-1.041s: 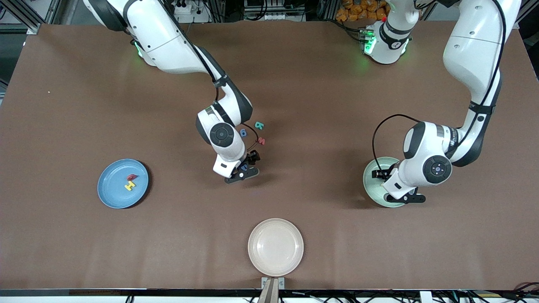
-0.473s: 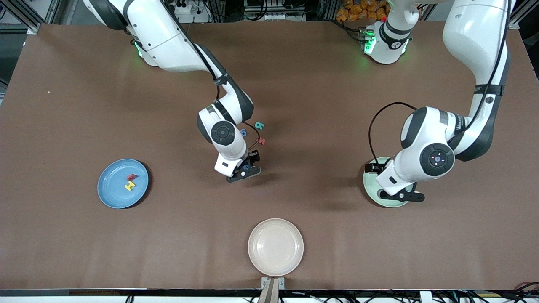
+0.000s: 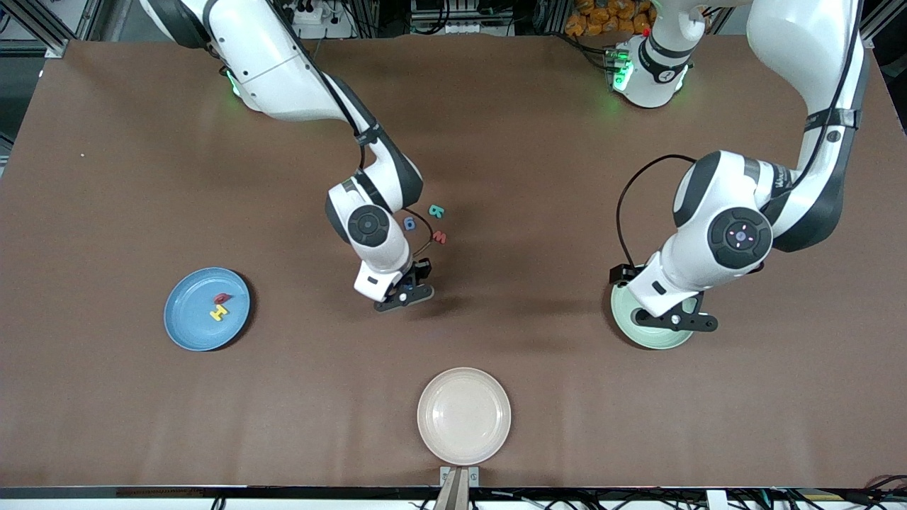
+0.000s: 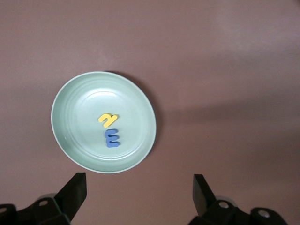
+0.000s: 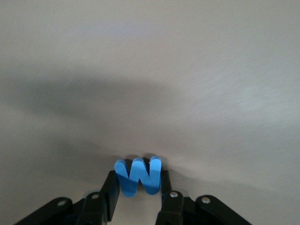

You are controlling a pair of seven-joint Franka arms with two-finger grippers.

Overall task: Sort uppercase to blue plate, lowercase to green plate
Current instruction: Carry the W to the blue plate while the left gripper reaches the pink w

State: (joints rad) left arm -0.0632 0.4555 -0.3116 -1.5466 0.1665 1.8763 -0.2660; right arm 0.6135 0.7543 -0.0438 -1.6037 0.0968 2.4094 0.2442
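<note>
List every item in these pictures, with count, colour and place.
Blue plate: one, sky blue, toward the right arm's end of the table.
Letters on it: two, red and yellow.
Green plate: one, pale green, toward the left arm's end.
Letters in it: two, yellow and blue.
Beige plate: one, nearest the front camera.
Loose letters mid-table: three, teal, blue, red.
Blue W: one, in the right end effector.
Right end effector: shut on the W, over bare table.
Left end effector: open, over the green plate.

Brown table point(image 3: 142, 142) with metal framing point(image 3: 42, 28) alongside.
</note>
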